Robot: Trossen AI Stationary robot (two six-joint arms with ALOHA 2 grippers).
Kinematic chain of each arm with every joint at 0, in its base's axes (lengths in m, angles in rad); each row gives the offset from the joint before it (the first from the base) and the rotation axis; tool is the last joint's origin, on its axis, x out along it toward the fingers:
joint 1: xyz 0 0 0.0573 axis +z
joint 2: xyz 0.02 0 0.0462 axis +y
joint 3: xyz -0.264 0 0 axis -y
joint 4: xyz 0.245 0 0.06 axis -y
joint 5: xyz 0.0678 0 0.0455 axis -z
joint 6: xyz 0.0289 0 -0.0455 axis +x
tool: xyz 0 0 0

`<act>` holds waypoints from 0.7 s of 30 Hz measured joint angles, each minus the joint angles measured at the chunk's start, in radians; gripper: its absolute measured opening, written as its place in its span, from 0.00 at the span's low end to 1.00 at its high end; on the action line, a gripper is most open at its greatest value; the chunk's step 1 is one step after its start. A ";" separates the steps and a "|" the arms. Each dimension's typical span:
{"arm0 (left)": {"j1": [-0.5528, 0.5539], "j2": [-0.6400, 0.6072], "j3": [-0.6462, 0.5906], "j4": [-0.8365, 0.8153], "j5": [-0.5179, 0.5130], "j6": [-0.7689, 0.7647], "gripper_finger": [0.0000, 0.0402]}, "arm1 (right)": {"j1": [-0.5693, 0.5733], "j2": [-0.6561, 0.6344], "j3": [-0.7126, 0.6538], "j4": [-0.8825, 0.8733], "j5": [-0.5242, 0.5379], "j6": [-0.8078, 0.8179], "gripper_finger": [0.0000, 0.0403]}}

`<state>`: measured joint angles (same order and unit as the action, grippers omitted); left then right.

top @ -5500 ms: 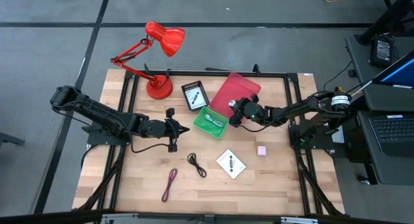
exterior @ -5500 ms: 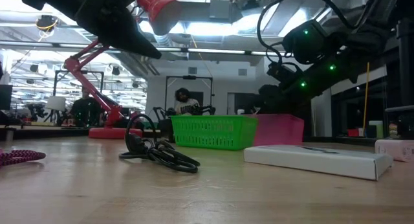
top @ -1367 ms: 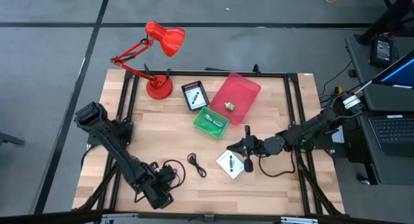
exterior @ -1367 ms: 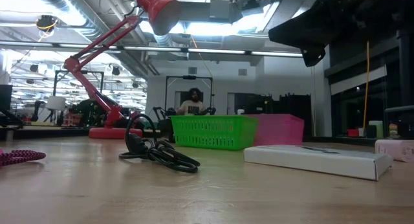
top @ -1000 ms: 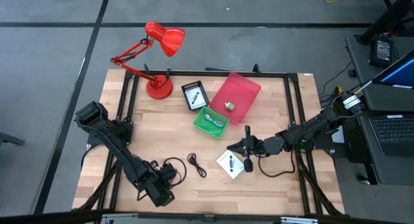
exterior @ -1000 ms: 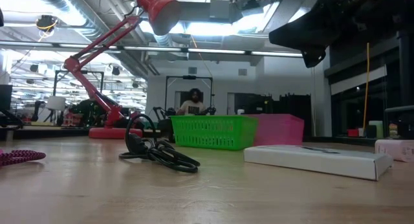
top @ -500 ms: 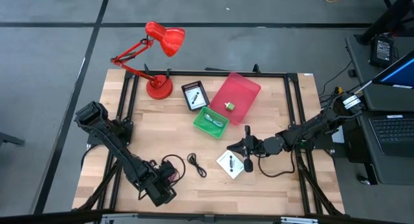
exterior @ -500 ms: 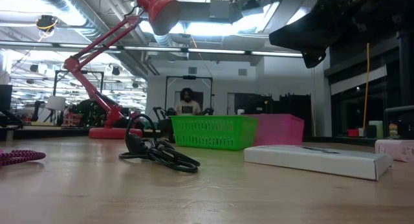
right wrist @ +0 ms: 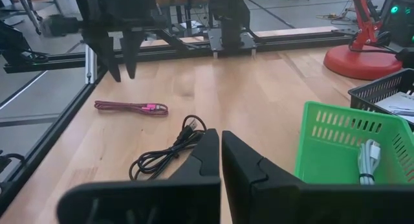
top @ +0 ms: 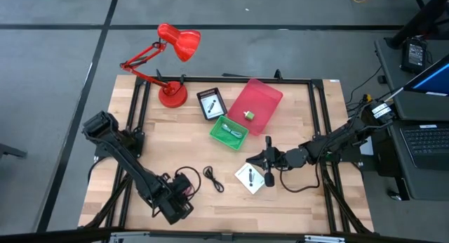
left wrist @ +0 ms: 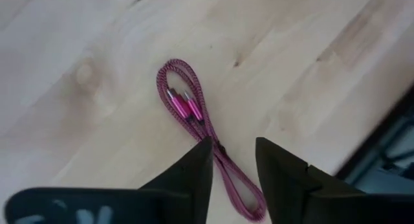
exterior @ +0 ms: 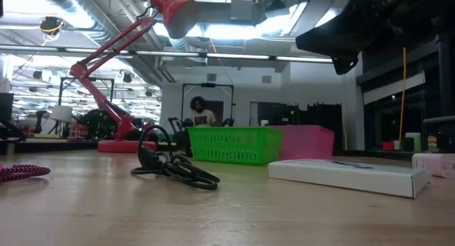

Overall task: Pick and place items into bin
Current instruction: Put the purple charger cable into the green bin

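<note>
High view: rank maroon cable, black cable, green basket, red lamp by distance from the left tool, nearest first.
From the left tool, open, at the table's front left:
1. Maroon cable, directly beneath it.
2. Black cable, just to its right.
3. Green basket, mid-table.
4. Red lamp, back-left corner.

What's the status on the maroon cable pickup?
Left gripper open above the maroon cable, not gripping. Right gripper shut, parked over the white card. Nothing blocking the cable.
</note>
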<state>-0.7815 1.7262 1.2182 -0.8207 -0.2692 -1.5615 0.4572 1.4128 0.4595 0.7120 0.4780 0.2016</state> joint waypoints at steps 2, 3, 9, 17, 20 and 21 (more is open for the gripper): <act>0.000 0.020 0.000 0.001 0.001 0.000 0.30 | 0.000 0.000 0.000 -0.001 0.000 0.000 0.00; 0.000 0.032 0.000 0.001 0.003 -0.001 0.31 | 0.000 0.000 0.000 -0.001 0.000 0.000 0.00; 0.000 0.100 -0.001 0.001 0.036 -0.050 0.34 | 0.000 0.000 0.000 -0.019 0.000 0.002 0.00; 0.001 0.147 -0.001 0.047 0.086 -0.077 0.34 | -0.001 0.000 0.000 -0.038 0.001 0.003 0.00; 0.001 0.147 -0.001 0.062 0.078 -0.067 0.34 | -0.001 0.000 0.000 -0.038 0.001 0.003 0.00; 0.001 0.147 -0.001 0.061 0.073 -0.066 0.34 | -0.001 0.000 0.000 -0.038 0.001 0.003 0.00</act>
<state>-0.7807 1.8729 1.2173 -0.7595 -0.1959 -1.6275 0.4564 1.4128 0.4595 0.6735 0.4786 0.2047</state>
